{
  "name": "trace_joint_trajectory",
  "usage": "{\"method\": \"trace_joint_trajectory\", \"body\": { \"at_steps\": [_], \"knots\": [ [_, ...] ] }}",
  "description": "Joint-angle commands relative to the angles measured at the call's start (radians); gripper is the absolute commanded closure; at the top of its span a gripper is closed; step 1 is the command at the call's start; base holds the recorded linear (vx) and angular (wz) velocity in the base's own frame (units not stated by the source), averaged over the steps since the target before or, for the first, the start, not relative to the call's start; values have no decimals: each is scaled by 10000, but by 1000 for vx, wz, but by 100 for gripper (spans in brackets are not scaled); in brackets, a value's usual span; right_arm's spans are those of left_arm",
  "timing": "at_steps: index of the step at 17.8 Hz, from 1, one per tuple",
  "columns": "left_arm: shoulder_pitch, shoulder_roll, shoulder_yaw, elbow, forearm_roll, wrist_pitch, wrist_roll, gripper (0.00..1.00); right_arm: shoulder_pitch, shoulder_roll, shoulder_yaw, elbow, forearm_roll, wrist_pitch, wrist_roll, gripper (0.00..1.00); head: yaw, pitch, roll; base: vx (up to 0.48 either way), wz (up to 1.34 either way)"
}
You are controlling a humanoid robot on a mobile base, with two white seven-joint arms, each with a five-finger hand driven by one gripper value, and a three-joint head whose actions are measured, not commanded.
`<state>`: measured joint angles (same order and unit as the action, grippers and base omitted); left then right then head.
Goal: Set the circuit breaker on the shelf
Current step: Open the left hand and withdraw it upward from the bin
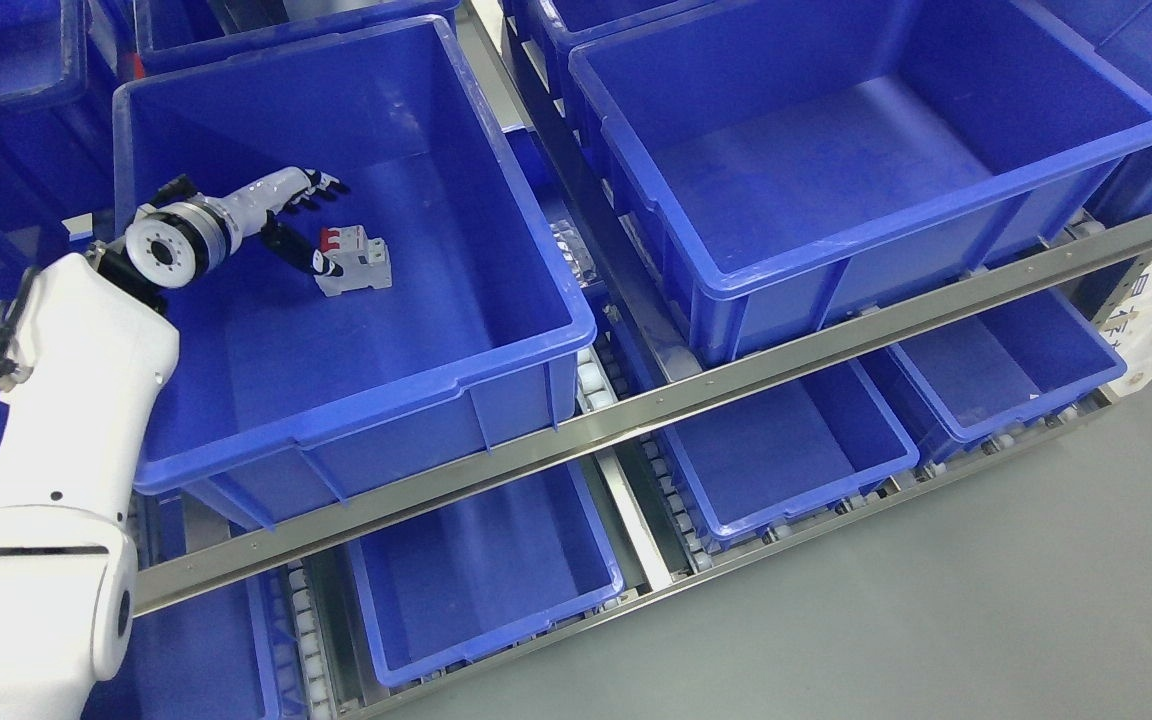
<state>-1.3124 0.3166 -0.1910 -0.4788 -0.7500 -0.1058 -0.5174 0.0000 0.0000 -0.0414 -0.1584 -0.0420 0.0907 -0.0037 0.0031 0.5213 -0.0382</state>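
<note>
A grey circuit breaker (358, 262) with red switches lies on the floor of the large blue bin (526, 260) on the upper shelf level, left of the middle. My left arm rises from the lower left, and its hand (326, 225) reaches over the bin's left wall into the bin. The fingers (321, 184) are spread above the breaker. The dark thumb (298, 255) reaches down to the breaker's left end, touching it or nearly so. The hand holds nothing. My right arm does not show.
A second large blue bin (1136, 110) stands to the right on the same level. Smaller blue bins (616, 575) sit on the roller level below, behind a metal shelf rail (696, 385). More bins crowd the far left and back. Grey floor lies at the lower right.
</note>
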Motion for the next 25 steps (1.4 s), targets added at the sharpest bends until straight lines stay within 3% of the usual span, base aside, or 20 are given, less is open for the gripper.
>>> {"method": "trace_joint_trajectory", "body": {
  "at_steps": [1, 3, 6, 8, 11, 15, 19, 25],
  "knots": [
    [-619, -35, 3188, -886, 487, -31, 706, 1, 169, -175, 0, 4, -10, -432, 6, 0, 0, 0, 0, 0, 0],
    [-804, -615, 5122, -1208, 1740, -47, 1976, 1, 169, -175, 0, 4, 6, -432, 6, 0, 0, 0, 0, 0, 0],
    [-287, -1522, 6861, -2476, 4744, -16, 4383, 0, 169, -175, 0, -11, 6, -432, 6, 0, 0, 0, 0, 0, 0],
    [907, -1966, 6819, -4420, 5061, 334, 4606, 0, 169, -175, 0, 4, -10, -432, 6, 0, 0, 0, 0, -6, -3],
    [2871, -2841, 6666, -8286, 5199, 2342, 4332, 0, 169, -175, 0, -11, 6, -432, 6, 0, 0, 0, 0, -4, -2],
    [4608, -2991, 6390, -11328, 5276, 2362, 4131, 0, 169, -175, 0, 4, -10, -432, 6, 0, 0, 0, 0, 2, 28],
    [5497, -2991, 6161, -12192, 5368, 1950, 4131, 0, 169, -175, 0, 4, 6, -432, 6, 0, 0, 0, 0, -65, -47],
    [7202, -2991, 5684, -12224, 5414, 1073, 4223, 0, 169, -175, 0, 4, 6, -432, 6, 0, 0, 0, 0, -366, -113]
  ]
}}
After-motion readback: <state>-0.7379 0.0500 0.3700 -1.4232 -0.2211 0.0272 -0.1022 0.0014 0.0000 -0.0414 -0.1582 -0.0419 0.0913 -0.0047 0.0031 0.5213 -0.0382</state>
